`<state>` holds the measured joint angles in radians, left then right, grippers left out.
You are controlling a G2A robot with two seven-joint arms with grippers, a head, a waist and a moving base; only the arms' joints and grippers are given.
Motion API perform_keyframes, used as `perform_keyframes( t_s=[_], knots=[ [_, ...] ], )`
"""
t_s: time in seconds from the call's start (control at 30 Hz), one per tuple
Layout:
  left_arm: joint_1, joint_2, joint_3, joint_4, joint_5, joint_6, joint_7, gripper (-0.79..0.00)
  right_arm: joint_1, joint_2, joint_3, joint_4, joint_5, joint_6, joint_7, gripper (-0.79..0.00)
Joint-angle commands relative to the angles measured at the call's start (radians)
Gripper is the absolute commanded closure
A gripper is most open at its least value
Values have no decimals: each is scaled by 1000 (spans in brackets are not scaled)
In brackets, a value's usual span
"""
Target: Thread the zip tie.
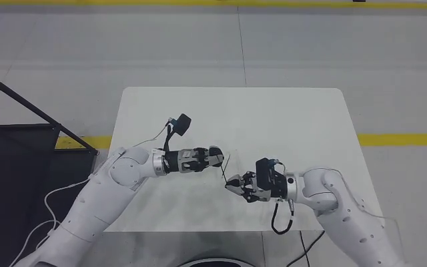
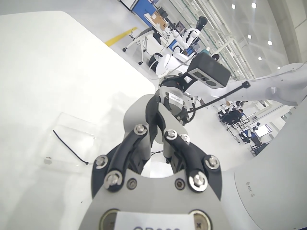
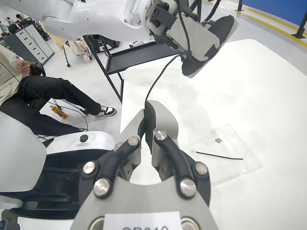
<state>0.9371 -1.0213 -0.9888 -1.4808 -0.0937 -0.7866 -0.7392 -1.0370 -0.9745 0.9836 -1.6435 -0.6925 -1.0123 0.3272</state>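
A thin black zip tie (image 1: 225, 168) hangs above the white table (image 1: 287, 120), strung between my two grippers. My left gripper (image 1: 220, 157) is shut on its upper part, close to the fingertips (image 2: 153, 111). My right gripper (image 1: 230, 183) is shut on the lower end, and the strap (image 3: 158, 77) curves up from its tips (image 3: 146, 105) toward the left gripper. In the left wrist view the tie's head end (image 2: 246, 85) sticks out past the right gripper. A second zip tie (image 3: 219, 155) lies flat on a clear plastic sheet (image 2: 72, 140) on the table.
A black metal cart (image 1: 27, 160) stands beside the table's left edge. Both arms are near the table's front edge; the far half of the table is bare white surface.
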Motion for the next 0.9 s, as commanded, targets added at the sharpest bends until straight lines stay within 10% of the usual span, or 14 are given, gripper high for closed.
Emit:
perform_keyframes(
  t_s=[0.0, 0.87],
  knots=[
    [-1, -1, -1, 5, 2, -1, 5, 0, 4, 8, -8, -4, 2, 0, -18, 0],
    [3, -10, -16, 57, 43, -10, 40, 0, 13, 117, -73, -13, -210, 0, -495, 0]
  ],
)
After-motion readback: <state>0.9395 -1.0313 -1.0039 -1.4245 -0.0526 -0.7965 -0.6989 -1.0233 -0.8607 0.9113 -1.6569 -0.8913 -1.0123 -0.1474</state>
